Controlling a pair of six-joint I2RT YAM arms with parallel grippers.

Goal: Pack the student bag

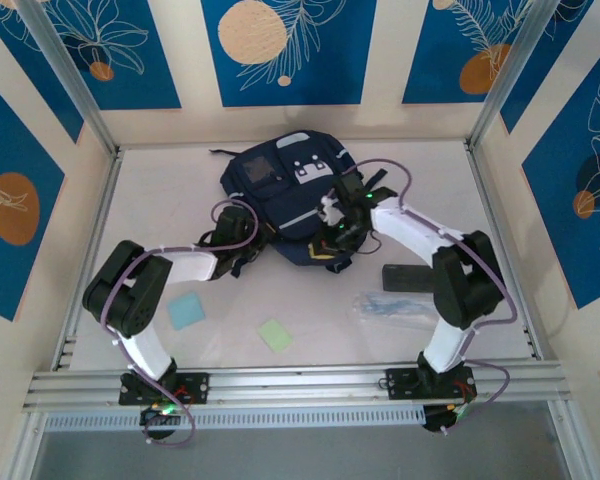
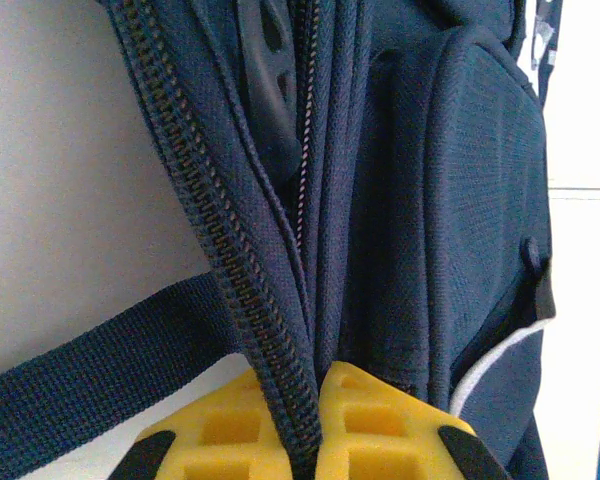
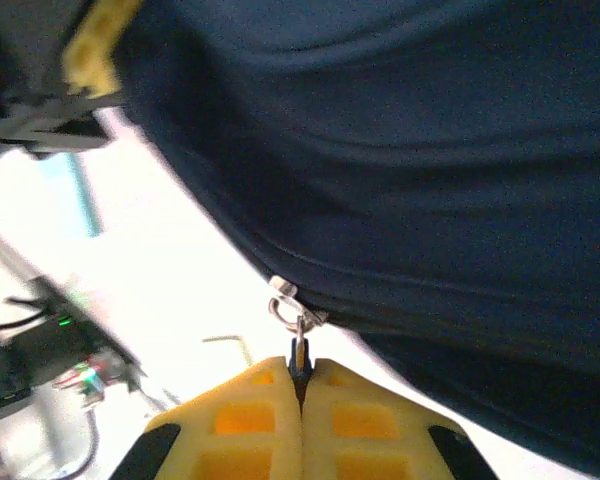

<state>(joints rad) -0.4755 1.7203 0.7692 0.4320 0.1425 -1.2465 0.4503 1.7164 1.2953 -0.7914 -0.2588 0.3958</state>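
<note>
Navy student bag (image 1: pixel 280 185) zip (image 2: pixel 265 330) is pinched by left claw (image 2: pixel 312 390) and, seemingly, right claw (image 3: pixel 300 368)

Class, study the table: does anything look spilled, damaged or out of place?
Nothing stands out. The bag lies flat and intact. The left gripper pinches its zipper edge, and the right gripper pinches its zip pull.
</note>
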